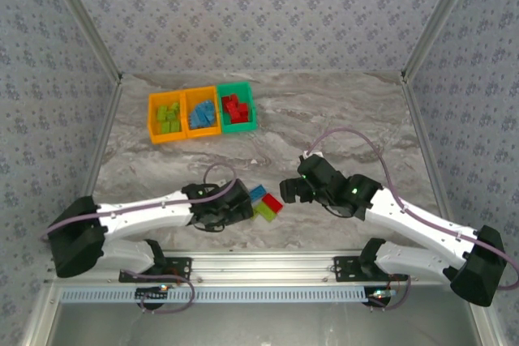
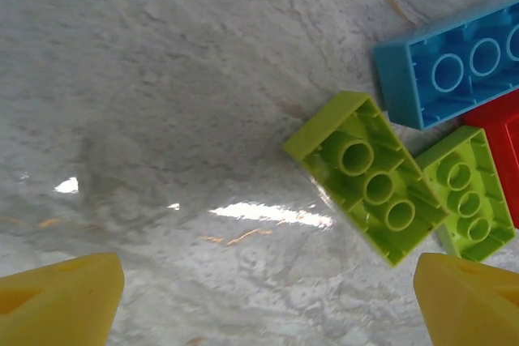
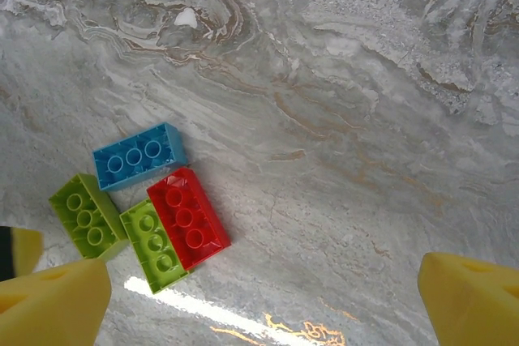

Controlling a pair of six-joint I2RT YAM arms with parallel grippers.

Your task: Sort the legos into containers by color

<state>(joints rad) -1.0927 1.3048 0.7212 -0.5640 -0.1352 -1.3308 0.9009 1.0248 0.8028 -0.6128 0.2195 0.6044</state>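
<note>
Left fingers apart, lime lego beyond

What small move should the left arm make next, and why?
Probably slide the left pincer toward the nearer green brick and lower around it. The pincer stands open and empty, that brick lies off to one side of its gap, and green bricks lie in the left orange bin.

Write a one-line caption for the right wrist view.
Open right tool over a blue lego, a red lego and two lime green legos clustered on the marble table.
</note>
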